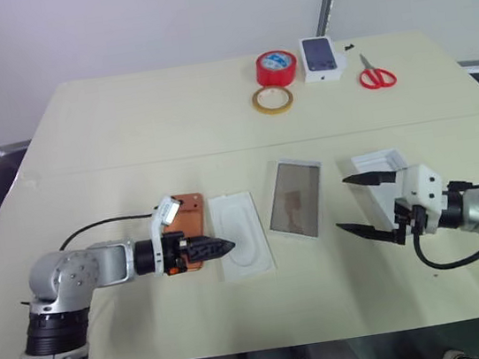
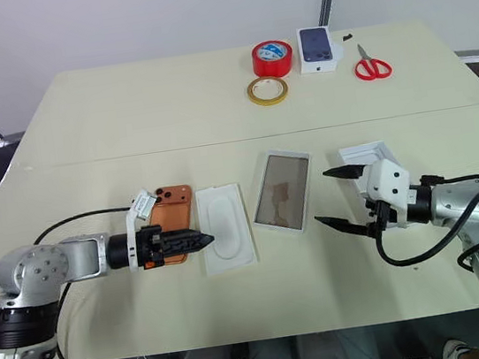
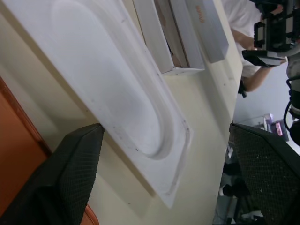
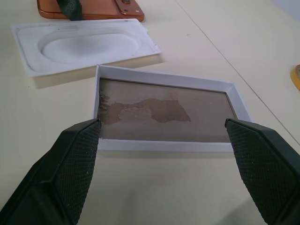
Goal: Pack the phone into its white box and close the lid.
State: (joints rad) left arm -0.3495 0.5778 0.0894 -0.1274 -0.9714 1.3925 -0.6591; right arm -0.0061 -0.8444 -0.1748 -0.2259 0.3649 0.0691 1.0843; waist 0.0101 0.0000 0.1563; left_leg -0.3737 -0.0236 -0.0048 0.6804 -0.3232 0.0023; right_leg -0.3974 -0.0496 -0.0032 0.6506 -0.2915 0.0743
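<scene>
Item, table (image 1: pixel 125 124): pale cream top carrying all listed objects. Item, phone (image 2: pixel 172 208): copper-orange, lying flat, back up, at about 8 o'clock from the table's centre, partly covered by the left gripper (image 2: pixel 196 237). Left gripper: fingers reach across the phone's near edge toward the white moulded tray (image 2: pixel 227 228), one fingertip (image 3: pixel 82 154) at the tray's edge, the other well apart from it; jaws parted, nothing held. Item, white moulded tray: oval recess, just beside the phone at its 3 o'clock. Item, white box (image 2: pixel 282 191): open, low white walls, brownish inner floor, at 3 o'clock of the tray, close to it but apart. Right gripper (image 1: pixel 366 206): jaws spread wide, empty, aimed at the white box from its 3 o'clock. Item, second white piece (image 1: pixel 378 163): beneath the right gripper. Far edge, 12 to 1 o'clock: red tape roll (image 1: pixel 275 67), tan tape roll (image 1: pixel 272 100), small box with phone picture (image 1: pixel 321 56), red scissors (image 1: pixel 376 75).
</scene>
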